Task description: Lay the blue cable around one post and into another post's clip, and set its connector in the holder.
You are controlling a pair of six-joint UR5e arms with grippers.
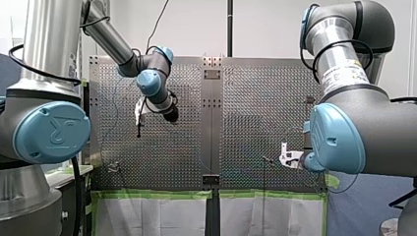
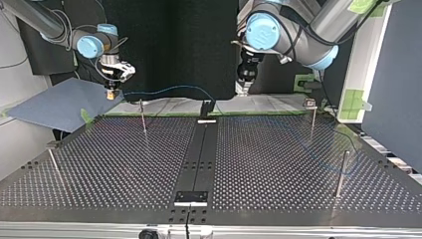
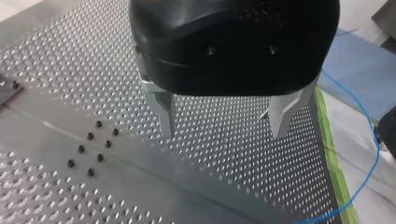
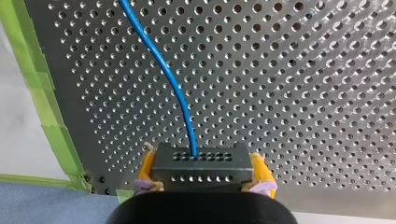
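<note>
In the right wrist view my right gripper (image 4: 201, 160) has its yellow pads (image 4: 146, 164) shut on a dark grey connector (image 4: 201, 171). The blue cable (image 4: 172, 79) leaves the connector and runs ahead over the perforated plate. In the top view that gripper (image 2: 111, 93) hangs at the far left edge of the table, and the cable (image 2: 169, 89) arcs from it toward a black holder (image 2: 206, 106) on the centre rail. My left gripper (image 3: 224, 126) is open above the plate, with nothing between its metal fingers (image 3: 163, 116). A stretch of cable (image 3: 369, 154) lies beside it.
Thin posts stand on the table in the top view: one far left (image 2: 143, 115), one far right with a clip (image 2: 312, 115), one near right (image 2: 341, 172), one near left (image 2: 53, 163). Green tape (image 4: 53, 116) lines the plate's edge. A blue sheet (image 2: 54, 104) lies behind.
</note>
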